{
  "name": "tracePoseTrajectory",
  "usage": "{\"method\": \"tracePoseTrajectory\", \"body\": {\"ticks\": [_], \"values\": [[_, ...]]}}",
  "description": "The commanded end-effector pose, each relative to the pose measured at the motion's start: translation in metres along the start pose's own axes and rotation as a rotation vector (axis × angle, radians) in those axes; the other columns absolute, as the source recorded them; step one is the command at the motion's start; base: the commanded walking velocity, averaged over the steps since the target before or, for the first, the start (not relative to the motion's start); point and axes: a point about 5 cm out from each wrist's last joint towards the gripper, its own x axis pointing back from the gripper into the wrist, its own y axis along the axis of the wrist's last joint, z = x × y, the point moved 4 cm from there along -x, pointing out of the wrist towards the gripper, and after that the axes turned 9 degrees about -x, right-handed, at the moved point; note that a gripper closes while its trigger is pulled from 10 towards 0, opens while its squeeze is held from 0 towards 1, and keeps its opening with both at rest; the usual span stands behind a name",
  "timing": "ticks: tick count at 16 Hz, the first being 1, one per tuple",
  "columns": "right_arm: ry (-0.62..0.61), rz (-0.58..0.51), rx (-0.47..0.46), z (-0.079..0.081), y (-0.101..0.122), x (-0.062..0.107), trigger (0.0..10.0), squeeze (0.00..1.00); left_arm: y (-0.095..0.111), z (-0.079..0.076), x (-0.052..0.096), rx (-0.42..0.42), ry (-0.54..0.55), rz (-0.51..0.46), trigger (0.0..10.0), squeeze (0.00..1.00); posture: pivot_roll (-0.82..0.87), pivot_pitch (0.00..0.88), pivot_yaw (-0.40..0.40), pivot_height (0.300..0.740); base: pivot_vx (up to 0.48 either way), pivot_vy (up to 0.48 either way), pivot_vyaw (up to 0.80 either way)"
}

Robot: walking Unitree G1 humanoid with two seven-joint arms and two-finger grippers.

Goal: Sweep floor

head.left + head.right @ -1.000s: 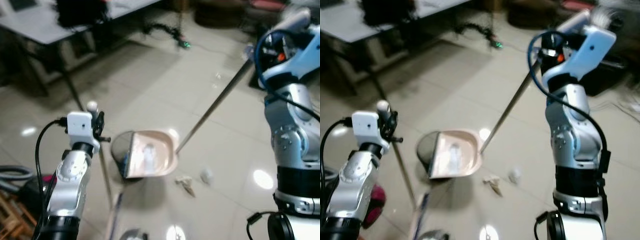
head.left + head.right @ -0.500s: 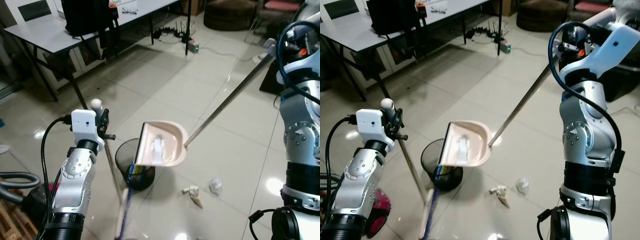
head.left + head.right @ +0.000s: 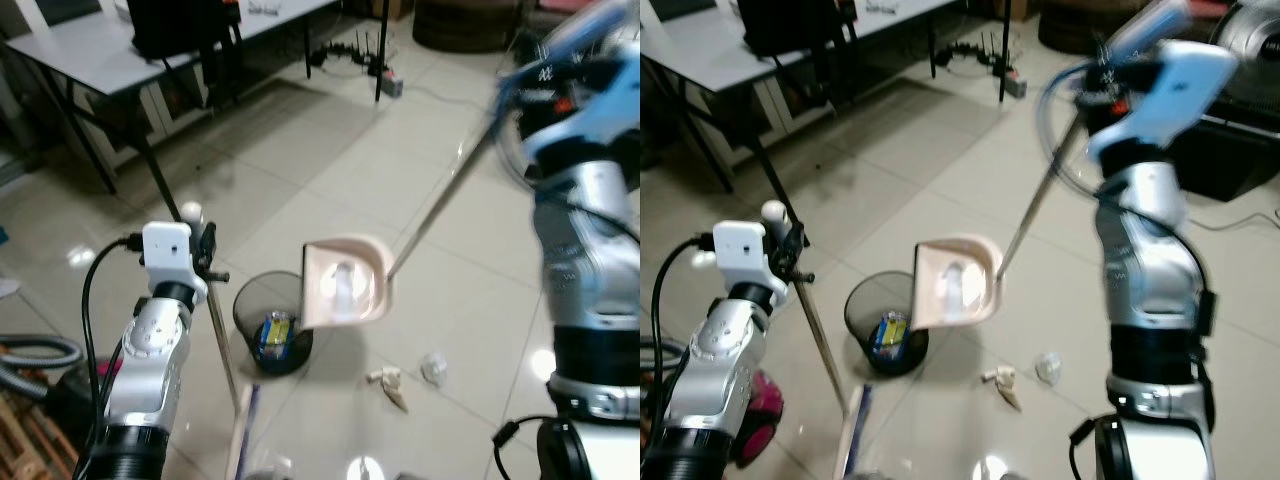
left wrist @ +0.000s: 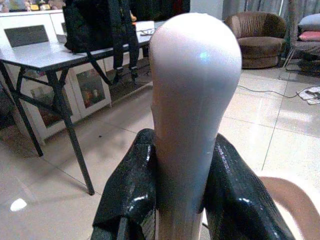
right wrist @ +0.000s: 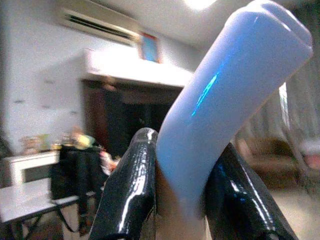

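Right gripper clamps dustpan handle, pan tipped beside bin; left gripper clamps broom. Scraps near bin.

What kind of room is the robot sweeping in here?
Probably a lived-in room of a home, used partly as a workspace: a grey folding table with a black bag, a brown round armchair, and a pale glossy tiled floor.

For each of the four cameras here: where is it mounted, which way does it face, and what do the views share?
Left eye and right eye: head, facing down at dustpan, bin, both arms.
Left wrist: along left end effector clamping broom handle; table beyond.
Right wrist: along right end effector clamping blue dustpan grip.
Shared: the dustpan appears in the eye views and the left wrist view.
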Motion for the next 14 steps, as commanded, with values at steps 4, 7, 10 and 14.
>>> {"method": "tracePoseTrajectory", "body": {"ticks": [4, 7, 10, 14], "values": [[0.232, -0.14, 0.091, 0.051, 0.0, -0.011, 10.0, 0.0, 0.012, 0.003, -0.007, -0.022, 0.008, -0.051, 10.0, 0.0, -0.06, 0.0, 0.034, 0.74, 0.0, 0.0, 0.0], [0.342, -0.188, 0.101, 0.082, -0.015, -0.014, 10.0, 0.0, 0.014, 0.004, -0.007, -0.027, 0.013, -0.059, 10.0, 0.0, -0.05, 0.0, 0.028, 0.74, 0.0, 0.0, 0.0], [0.484, -0.211, 0.114, 0.118, -0.031, -0.007, 10.0, 0.0, 0.015, 0.006, -0.007, -0.034, 0.026, -0.066, 10.0, 0.0, -0.04, 0.0, 0.016, 0.74, 0.0, 0.0, 0.0], [0.687, -0.241, 0.117, 0.161, -0.051, 0.021, 10.0, 0.0, 0.015, 0.006, -0.007, -0.036, 0.034, -0.071, 10.0, 0.0, -0.03, 0.0, 0.008, 0.74, 0.0, 0.0, 0.0]]}}
